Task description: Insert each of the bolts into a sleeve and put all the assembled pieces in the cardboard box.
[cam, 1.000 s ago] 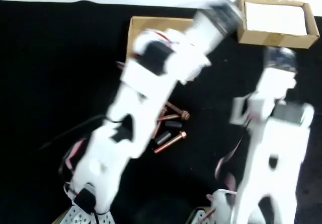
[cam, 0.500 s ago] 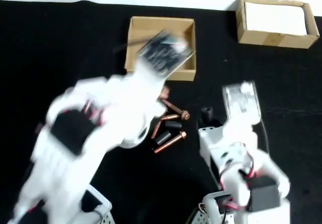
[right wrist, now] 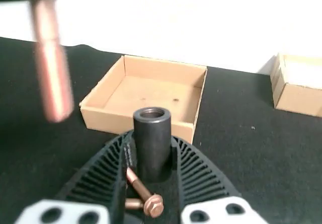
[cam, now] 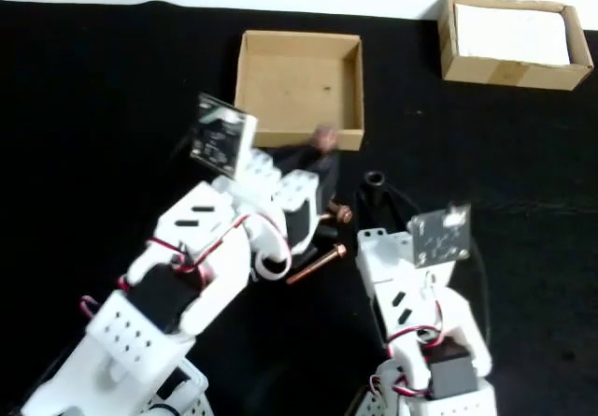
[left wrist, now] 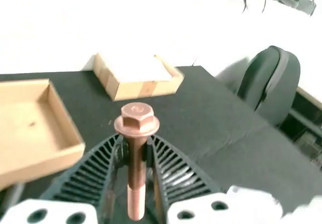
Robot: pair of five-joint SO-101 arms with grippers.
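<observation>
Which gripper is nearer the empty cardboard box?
Left. The left gripper, holding a bolt, is at the front wall of the box; the right gripper, holding a sleeve, sits farther off.

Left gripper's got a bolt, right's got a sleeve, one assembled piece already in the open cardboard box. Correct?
Not quite. The cardboard box is empty, as the high view shows; no assembled piece is in it. The rest holds: the left gripper is shut on a bolt, and the right gripper is shut on a sleeve.
</observation>
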